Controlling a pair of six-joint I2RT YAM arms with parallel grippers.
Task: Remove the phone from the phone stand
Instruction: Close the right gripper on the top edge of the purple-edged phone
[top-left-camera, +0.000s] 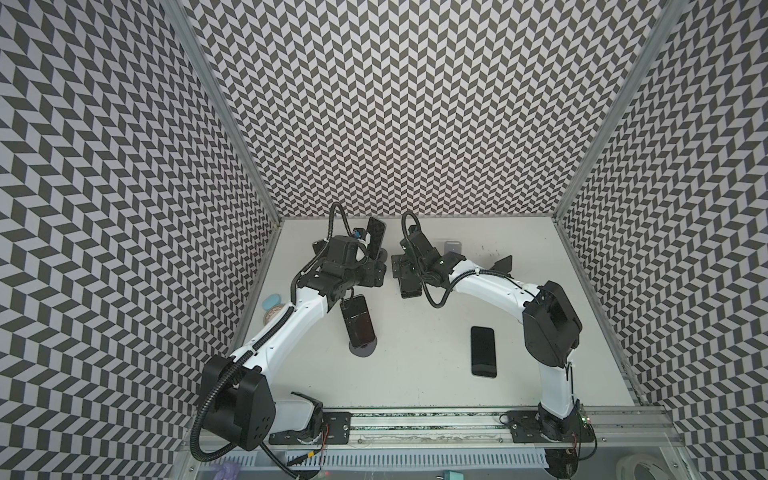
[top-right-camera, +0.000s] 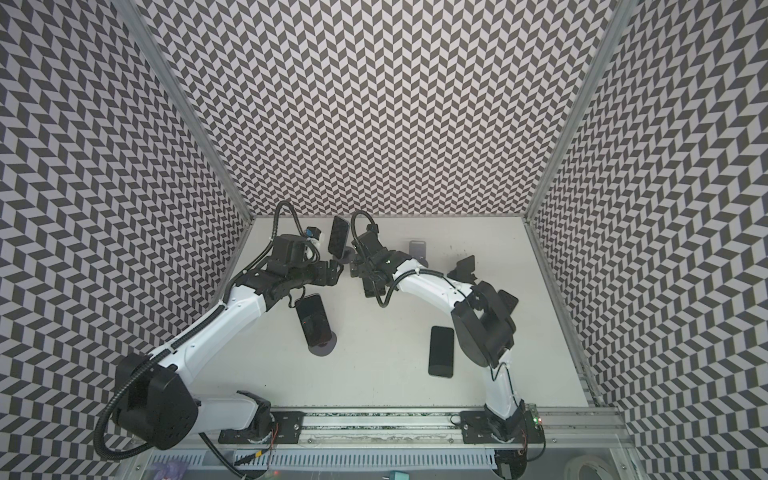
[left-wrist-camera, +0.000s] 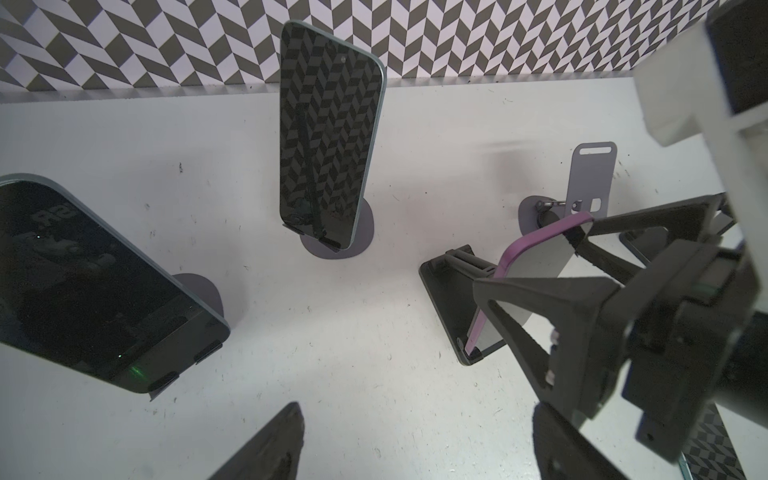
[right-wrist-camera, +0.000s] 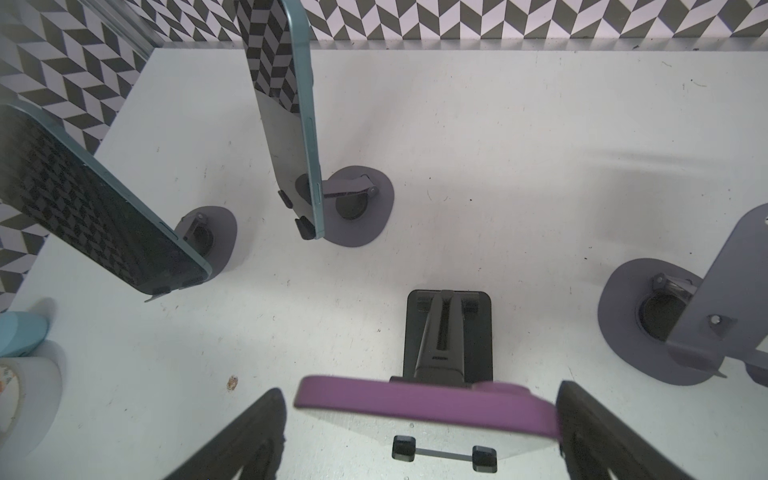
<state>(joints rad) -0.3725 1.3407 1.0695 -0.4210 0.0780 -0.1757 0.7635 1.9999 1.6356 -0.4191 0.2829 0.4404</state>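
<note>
A purple-edged phone (right-wrist-camera: 415, 401) leans on a black folding phone stand (right-wrist-camera: 449, 332); both also show in the left wrist view, the phone (left-wrist-camera: 536, 266) and its stand (left-wrist-camera: 446, 291). My right gripper (right-wrist-camera: 422, 392) is open and straddles the phone's top edge. One finger (right-wrist-camera: 582, 428) touches the phone's side, while the other finger (right-wrist-camera: 257, 432) stands a small gap off. In both top views the right gripper (top-left-camera: 405, 276) hides part of this phone. My left gripper (left-wrist-camera: 417, 409) hangs open over bare table beside it, with nothing between its fingers; a top view shows the left gripper (top-left-camera: 376, 272) close to the right one.
A teal phone (top-left-camera: 376, 237) stands on a grey round-based stand at the back, and another phone (top-left-camera: 358, 320) on a grey stand nearer the front. A black phone (top-left-camera: 483, 351) lies flat on the right. An empty grey stand (top-left-camera: 453, 246), black stands (top-left-camera: 503, 264) and a tape roll (top-left-camera: 276, 313) are nearby.
</note>
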